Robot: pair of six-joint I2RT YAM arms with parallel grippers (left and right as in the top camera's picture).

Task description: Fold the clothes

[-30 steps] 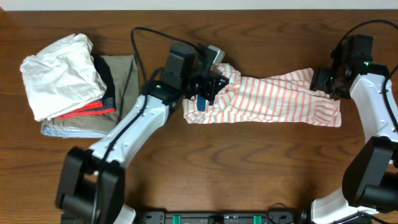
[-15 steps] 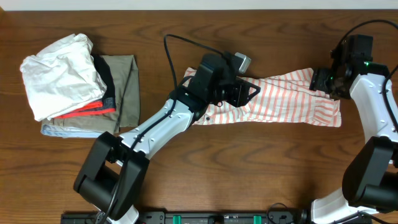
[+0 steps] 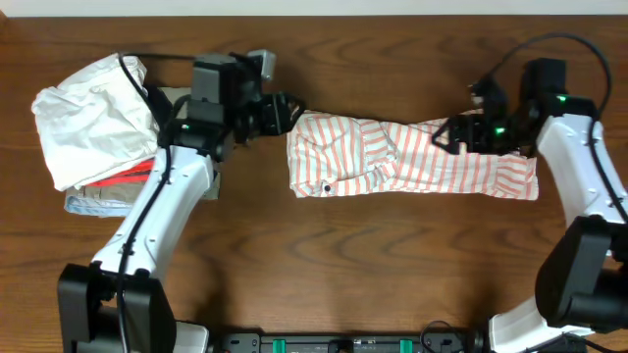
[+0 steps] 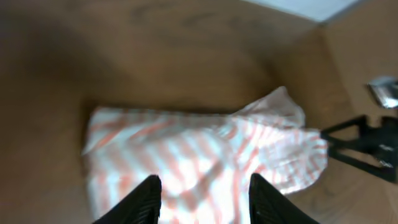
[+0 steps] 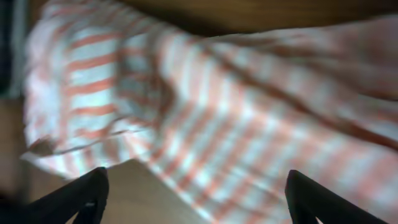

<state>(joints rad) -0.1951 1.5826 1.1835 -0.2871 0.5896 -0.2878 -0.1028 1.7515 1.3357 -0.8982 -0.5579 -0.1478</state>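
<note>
Behind the left tool, at the far left of the desk, sits a pile of clothes. A crumpled white garment lies on top, with a red garment, an olive garment and a pale blue garment under it. The left tool is partly open and holds nothing. In its wrist view, its fingers frame the red-and-white striped shirt, which lies rumpled just ahead of the tips. The shirt reaches rightward across the desk to the right tool. That tool hangs over the shirt's right half, its fingers far apart and empty, with blurred stripes beneath them.
</note>
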